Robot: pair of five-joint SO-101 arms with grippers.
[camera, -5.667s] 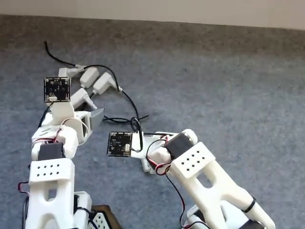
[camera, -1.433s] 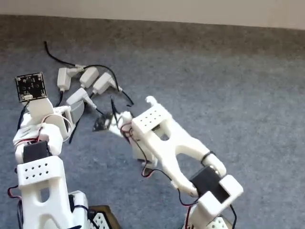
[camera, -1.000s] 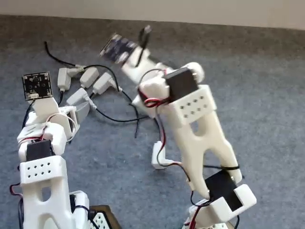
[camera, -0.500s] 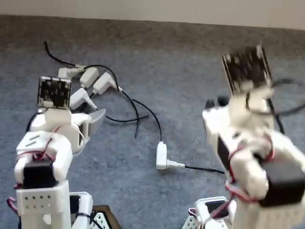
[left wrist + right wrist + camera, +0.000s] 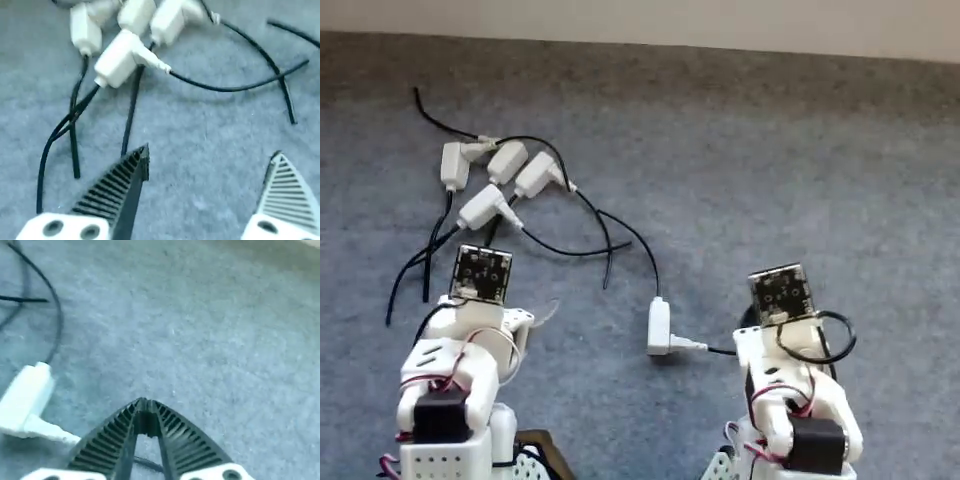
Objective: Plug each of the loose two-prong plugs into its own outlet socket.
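Both arms sit drawn in at the near edge of the grey carpet. The left gripper is spread wide, nothing between its ribbed fingers, and it hangs well above the carpet. Beyond it, at the far left, four white plugs lie bunched close together. Their black cables trail back toward the near side, past the left of that gripper. The nearest plug of the bunch lies tilted, well apart from the fingertips, with a thin cable running off to the right from its narrow end. The right gripper is closed up tight, its tips meeting, and it has hold of nothing. Just to its left on the carpet lies a lone white block, set lengthwise from near to far. A smaller white piece sticks out rightward from the block's near end, toward the right arm. The two look joined, though I can't tell how fully they are seated. One cable leaves the block's far end and curves away toward the bunch. Another runs from the smaller piece toward the right arm's base.
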